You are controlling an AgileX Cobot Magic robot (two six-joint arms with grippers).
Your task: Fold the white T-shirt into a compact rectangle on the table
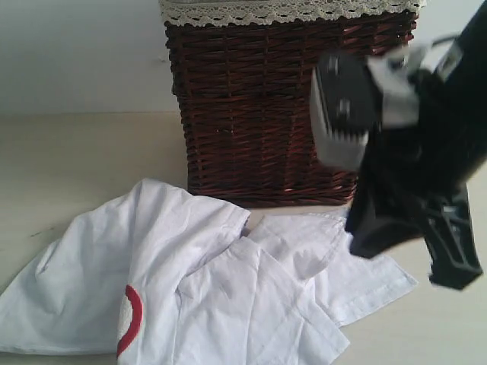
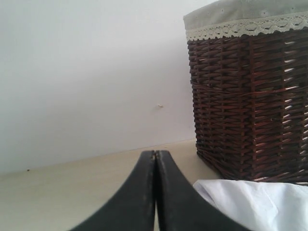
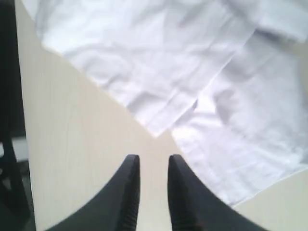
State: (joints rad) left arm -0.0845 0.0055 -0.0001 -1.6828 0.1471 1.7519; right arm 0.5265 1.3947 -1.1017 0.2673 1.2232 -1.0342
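The white T-shirt [image 1: 190, 289] lies crumpled on the table [image 1: 76, 160] in front of the basket, with a curved edge of its red patch [image 1: 129, 319] showing near the front. My right gripper [image 1: 415, 251] hangs above the shirt's right side; its wrist view shows it [image 3: 154, 161] slightly open and empty over bare table [image 3: 72, 144], just short of the shirt's hem [image 3: 163, 120]. My left gripper [image 2: 155, 154] is shut on nothing, high over the table [image 2: 57, 192], with a corner of the shirt [image 2: 250, 197] in view. It does not show in the exterior view.
A dark brown wicker basket [image 1: 266, 106] with cream lace trim [image 1: 281, 11] stands against the pale wall [image 1: 76, 53], right behind the shirt. The same basket [image 2: 250, 101] fills one side of the left wrist view. A dark frame [image 3: 9, 144] runs beyond the table's edge.
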